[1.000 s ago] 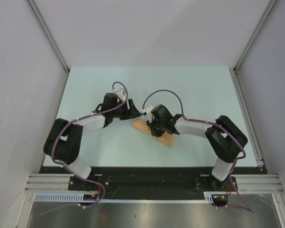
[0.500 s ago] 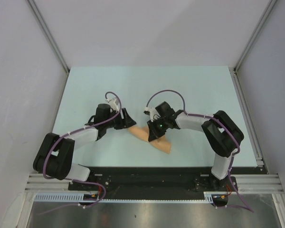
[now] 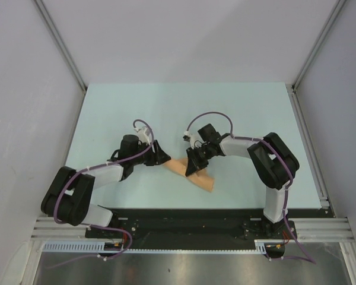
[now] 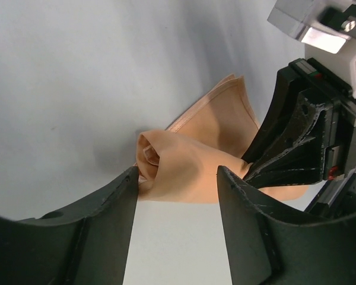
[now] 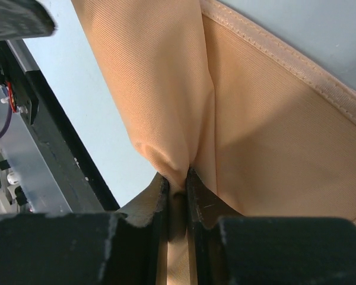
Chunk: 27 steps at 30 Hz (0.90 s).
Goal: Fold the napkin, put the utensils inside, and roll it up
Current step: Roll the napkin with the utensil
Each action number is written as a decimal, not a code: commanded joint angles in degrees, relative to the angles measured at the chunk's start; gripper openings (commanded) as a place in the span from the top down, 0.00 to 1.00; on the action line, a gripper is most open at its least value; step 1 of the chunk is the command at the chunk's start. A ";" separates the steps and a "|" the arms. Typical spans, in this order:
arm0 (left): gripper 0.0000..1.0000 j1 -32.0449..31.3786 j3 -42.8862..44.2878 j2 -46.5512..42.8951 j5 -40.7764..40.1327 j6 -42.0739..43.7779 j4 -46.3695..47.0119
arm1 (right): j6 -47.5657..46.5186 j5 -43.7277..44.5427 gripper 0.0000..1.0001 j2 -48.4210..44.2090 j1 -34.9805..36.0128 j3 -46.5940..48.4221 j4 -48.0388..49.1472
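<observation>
Bright, even light; soft shadows.

My robotics lab test cell, pale green table (image 3: 225, 101) boxed in by plain white panels (image 3: 184, 35), aluminium framing posts (image 3: 60, 44), my arms (image 3: 101, 173) bolted to a black base plate (image 3: 184, 221), purple cables (image 3: 212, 113) left exposed

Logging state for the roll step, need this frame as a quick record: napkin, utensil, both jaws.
napkin: peach cloth, partly rolled, lying on the table
utensil: not visible in any view
left jaws: open, facing the napkin's rolled end; contact unclear
right jaws: shut on a fold of the napkin
</observation>
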 commanded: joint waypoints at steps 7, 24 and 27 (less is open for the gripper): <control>0.74 -1.70 3.83 5.60 2.45 0.22 4.68 | -0.13 -0.40 0.87 3.52 -0.92 0.58 -5.17; 1.00 -1.70 10.33 11.66 1.66 0.05 -0.41 | -1.44 16.10 0.34 -15.88 1.26 1.12 -5.44; 1.00 -1.70 11.12 12.63 1.66 0.13 -1.38 | -2.93 24.71 0.32 -20.46 4.17 -2.04 -1.40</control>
